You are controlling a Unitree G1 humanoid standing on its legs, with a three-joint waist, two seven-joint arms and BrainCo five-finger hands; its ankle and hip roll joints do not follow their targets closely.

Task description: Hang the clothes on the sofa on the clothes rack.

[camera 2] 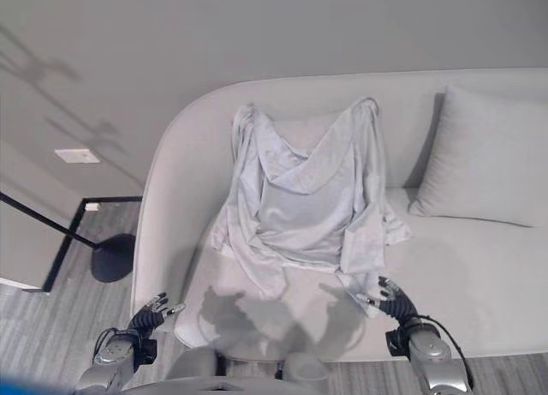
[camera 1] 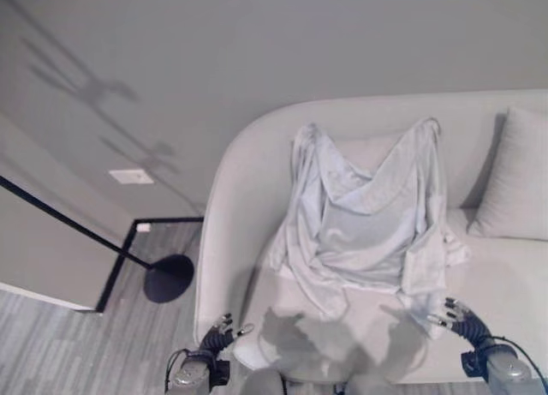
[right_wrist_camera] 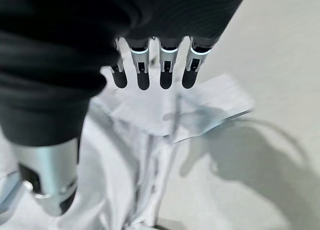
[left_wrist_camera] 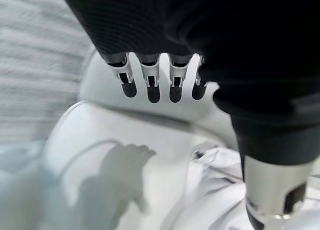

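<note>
A pale blue-white shirt (camera 1: 368,224) lies draped over the back and seat of a light grey sofa (camera 1: 244,181), its sleeves spread down to the seat. My left hand (camera 1: 216,337) hovers low by the sofa's front left corner, fingers straight and holding nothing; its wrist view looks past the fingers (left_wrist_camera: 152,85) at the sofa's rounded edge (left_wrist_camera: 100,140). My right hand (camera 1: 462,320) hangs just in front of the shirt's lower right hem, open and apart from it. Past its fingers (right_wrist_camera: 150,70) the right wrist view shows the crumpled cloth (right_wrist_camera: 130,140).
A grey cushion (camera 1: 514,181) leans at the sofa's right end. Left of the sofa a thin black pole slants down to a round dark base (camera 1: 169,277) on the grey plank floor. A white wall plate (camera 1: 131,176) sits low on the wall.
</note>
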